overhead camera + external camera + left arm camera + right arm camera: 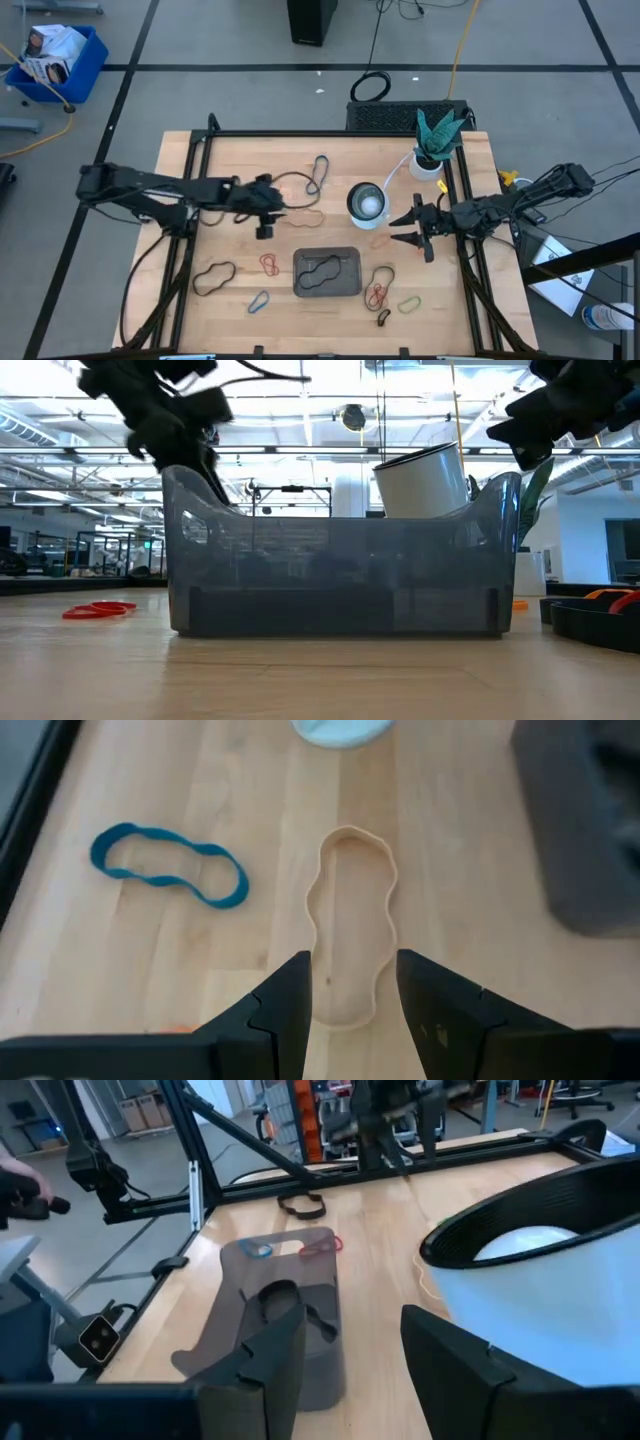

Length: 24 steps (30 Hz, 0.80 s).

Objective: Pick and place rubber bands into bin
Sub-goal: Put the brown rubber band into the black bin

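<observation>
While both jaws gape empty, a wavy black rubber band (322, 270) lies in the grey bin (349, 284).

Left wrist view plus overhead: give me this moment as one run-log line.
left claw: open, over tan band | right claw: open, empty, by cup | bin: one black band inside
</observation>
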Each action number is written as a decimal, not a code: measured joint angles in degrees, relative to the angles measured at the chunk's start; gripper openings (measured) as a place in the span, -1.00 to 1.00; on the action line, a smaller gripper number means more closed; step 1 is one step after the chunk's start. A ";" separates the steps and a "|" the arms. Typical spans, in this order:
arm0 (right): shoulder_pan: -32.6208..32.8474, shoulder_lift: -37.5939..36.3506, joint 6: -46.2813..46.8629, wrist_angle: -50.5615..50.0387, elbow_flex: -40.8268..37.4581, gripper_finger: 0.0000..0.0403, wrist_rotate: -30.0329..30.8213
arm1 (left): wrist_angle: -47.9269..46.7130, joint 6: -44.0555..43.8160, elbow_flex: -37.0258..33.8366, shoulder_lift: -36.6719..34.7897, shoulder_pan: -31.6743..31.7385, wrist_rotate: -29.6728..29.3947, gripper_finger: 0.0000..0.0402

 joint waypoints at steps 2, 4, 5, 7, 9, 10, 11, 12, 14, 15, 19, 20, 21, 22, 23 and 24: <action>0.00 -0.37 0.00 -0.11 -0.44 -0.20 0.00 | 0.69 1.20 1.16 3.74 0.06 -0.14 -0.23; 0.00 -0.64 -0.05 -0.04 -0.78 -0.21 0.00 | 0.70 2.48 1.86 6.87 0.18 -0.14 -0.23; 0.00 -0.76 -0.17 -0.06 -1.01 -0.21 0.00 | 0.59 3.08 2.07 8.34 0.19 -0.10 -0.23; 0.00 -0.76 -0.23 -0.08 -1.33 -0.22 -0.01 | 0.68 4.25 2.22 10.73 0.19 0.57 -0.23; 0.00 -0.86 -0.24 -0.11 -1.63 -0.22 0.00 | 0.60 5.12 2.22 12.84 0.19 1.11 -0.23; 0.00 -0.86 -0.22 -0.06 -1.77 -0.22 -0.02 | 0.60 5.19 2.22 13.81 0.19 1.29 -0.23; 0.00 -0.86 -0.24 -0.08 -1.92 -0.22 -0.01 | 0.50 5.16 2.22 14.70 0.19 1.37 -0.23; 0.00 -0.86 -0.23 -0.09 -2.07 -0.22 -0.02 | 0.47 5.16 2.22 15.48 0.19 1.39 -0.23; 0.00 -0.86 -0.23 -0.10 -2.25 -0.21 -0.02 | 0.51 5.15 2.22 16.79 0.19 1.39 -0.23; 0.00 -0.86 -0.23 -0.09 -2.29 -0.21 -0.02 | 0.51 5.12 2.22 17.43 0.19 1.39 -0.23; 0.00 -0.86 -0.22 -0.09 -2.35 -0.20 -0.02 | 0.49 4.33 2.22 19.90 0.19 1.41 -0.23; 0.00 -0.86 -0.22 -0.09 -2.35 -0.20 -0.02 | 0.51 4.34 2.22 20.49 0.19 1.41 -0.23; 0.00 -0.86 -0.24 -0.09 -2.35 -0.20 -0.02 | 0.47 4.40 2.22 21.07 0.19 1.41 -0.23; 0.00 -0.86 -0.22 -0.09 -2.35 -0.21 -0.02 | 0.52 4.39 2.22 21.68 0.19 1.46 -0.23; 0.00 -0.86 -0.22 -0.09 -2.35 -0.21 -0.02 | 0.59 4.48 2.35 22.16 0.21 1.45 -0.23; 0.00 -0.86 -0.23 -0.09 -2.35 -0.21 -0.02 | 0.60 4.52 2.45 22.43 0.25 1.45 -0.23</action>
